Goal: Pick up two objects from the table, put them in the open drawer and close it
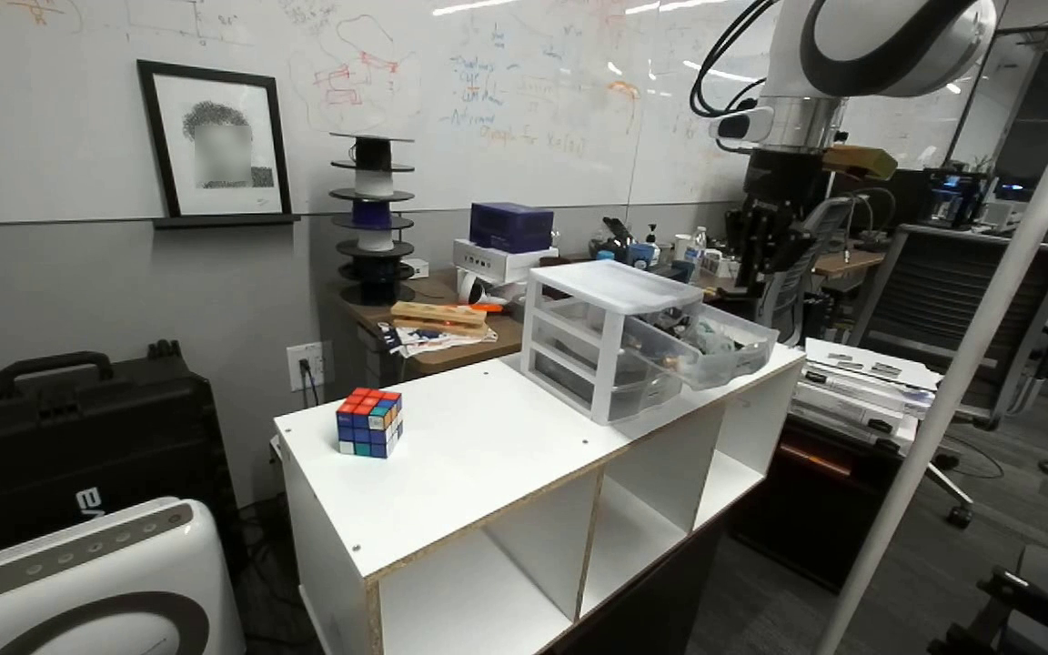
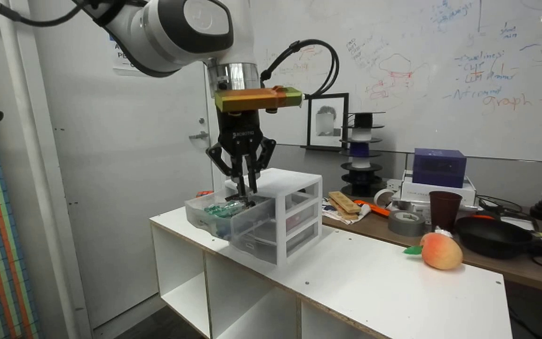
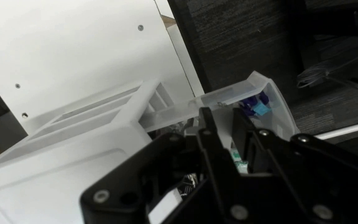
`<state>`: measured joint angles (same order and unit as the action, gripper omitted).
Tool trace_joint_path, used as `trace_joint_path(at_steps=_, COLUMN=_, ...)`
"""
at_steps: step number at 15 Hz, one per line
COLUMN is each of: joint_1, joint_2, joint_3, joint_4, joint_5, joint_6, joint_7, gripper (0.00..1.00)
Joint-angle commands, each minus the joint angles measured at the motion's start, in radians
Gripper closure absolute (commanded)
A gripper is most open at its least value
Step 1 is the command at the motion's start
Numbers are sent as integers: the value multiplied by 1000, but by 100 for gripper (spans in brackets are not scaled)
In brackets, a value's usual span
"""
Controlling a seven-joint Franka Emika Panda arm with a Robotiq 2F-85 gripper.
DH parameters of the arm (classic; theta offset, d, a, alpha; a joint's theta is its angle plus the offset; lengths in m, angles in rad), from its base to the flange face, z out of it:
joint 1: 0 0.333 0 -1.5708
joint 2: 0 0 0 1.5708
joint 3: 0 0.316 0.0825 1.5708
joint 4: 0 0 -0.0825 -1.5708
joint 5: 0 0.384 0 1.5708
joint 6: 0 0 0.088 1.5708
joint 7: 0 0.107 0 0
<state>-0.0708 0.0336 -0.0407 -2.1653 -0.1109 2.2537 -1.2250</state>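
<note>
Pincer [image 2: 248, 191] hangs, jaws a narrow gap apart; whether it grips anything, I cannot tell. The table [image 2: 370, 292] bears a drawer unit [image 2: 294, 180], whose drawer [image 1: 733, 367] stands pulled out beneath the pincer. A peach [image 2: 442, 252] sits far right, a puzzle cube [image 1: 368, 423] at left.

I'm standing in some kind of robotics lab, a bit office-ish too. Marker scribbles [image 1: 478, 77] are running all over the whiteboard [image 1: 451, 173], a big white robot arm [image 1: 897, 45] is hanging down in front of it, stacked spools [image 1: 373, 216] and a roll of grey tape [image 2: 406, 223] are cluttering the brown desk [image 2: 534, 270], and wheeled office chairs [image 1: 929, 300] are sitting further back.
</note>
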Motion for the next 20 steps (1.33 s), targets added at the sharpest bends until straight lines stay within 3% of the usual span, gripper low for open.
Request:
trace_joint_path(at_steps=1, joint_1=16, joint_2=35, joint_3=10, joint_4=13, joint_5=12, joint_6=12, joint_7=27, gripper=90)
trace_joint_path(at_steps=9, joint_1=21, joint_2=124, joint_3=27, joint_4=29, joint_5=-1, joint_6=72, joint_7=113, gripper=90)
trace_joint_path(at_steps=10, joint_1=21, joint_2=128, joint_3=28, joint_4=31, joint_5=-7, joint_6=66, joint_7=122, gripper=55)
trace_joint_path(at_steps=12, joint_1=21, joint_2=126, joint_3=30, joint_4=30, joint_5=-9, joint_6=66, joint_7=133, gripper=49)
trace_joint_path(at_steps=18, joint_1=26, joint_2=13, joint_3=49, joint_4=-33, joint_5=29, joint_6=169, joint_7=189, gripper=2)
trace_joint_path(at_steps=20, joint_1=29, joint_2=-38, joint_3=52, joint_4=-55, joint_5=65, joint_6=147, joint_7=236, gripper=0)
